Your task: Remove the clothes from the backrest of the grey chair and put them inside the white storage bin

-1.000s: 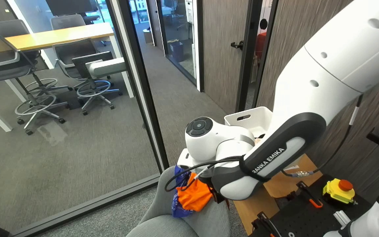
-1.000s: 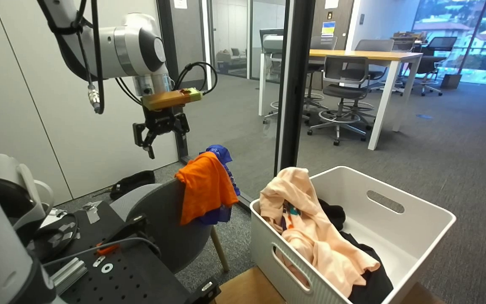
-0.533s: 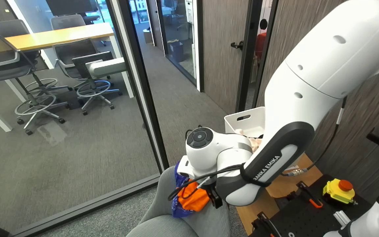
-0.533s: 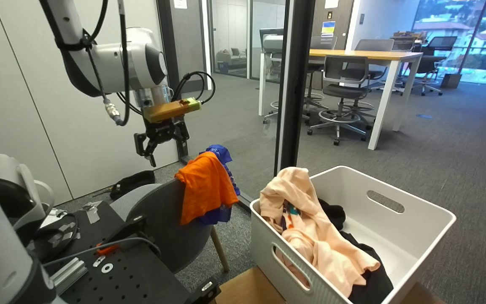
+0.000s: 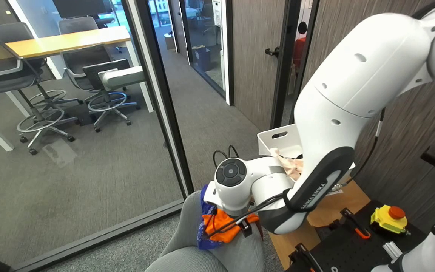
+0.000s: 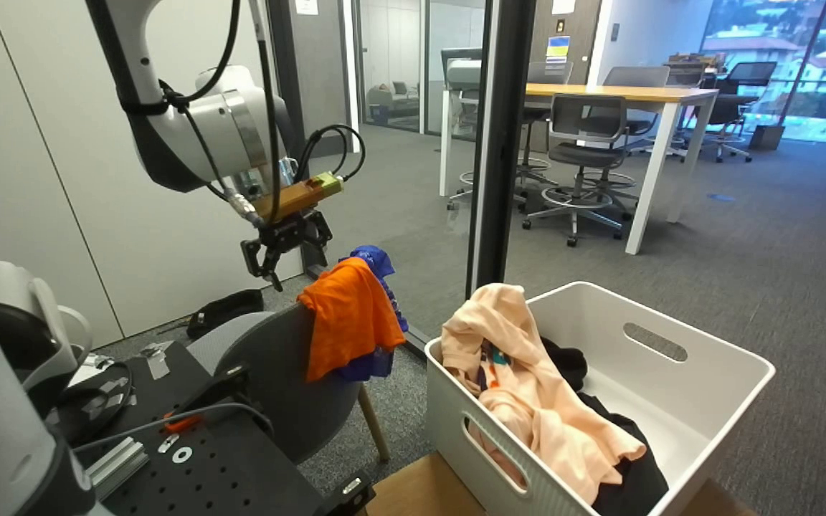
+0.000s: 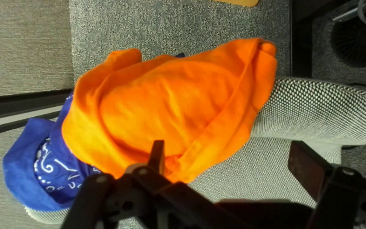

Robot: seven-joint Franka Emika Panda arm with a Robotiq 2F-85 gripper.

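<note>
An orange cloth [image 6: 352, 315] [image 5: 221, 236] [image 7: 170, 101] is draped over the backrest of the grey chair [image 6: 269, 394] [image 5: 187, 260] [image 7: 322, 111]. A blue patterned cloth [image 6: 376, 259] [image 7: 56, 168] lies partly under it and shows at its edges. My gripper [image 6: 300, 271] is open and empty, above and beside the top of the backrest. In the wrist view [image 7: 232, 159] one finger overlaps the orange cloth's lower edge and the other is over the chair. The arm mostly hides the gripper in an exterior view. The white storage bin [image 6: 671, 330] [image 5: 278, 140] holds a peach cloth [image 6: 535, 408] and dark cloth [image 6: 635, 451].
The bin stands on a wooden surface [image 6: 420, 487]. A black perforated board [image 6: 219, 473] with clamps and a yellow-and-red emergency stop [image 5: 389, 219] lies near the robot's base. A glass wall with a dark post [image 6: 495, 143] stands behind the chair.
My gripper has moved down and slightly toward the chair's backrest, tilting a little. It stays open. The clothes, chair and bin have not moved.
</note>
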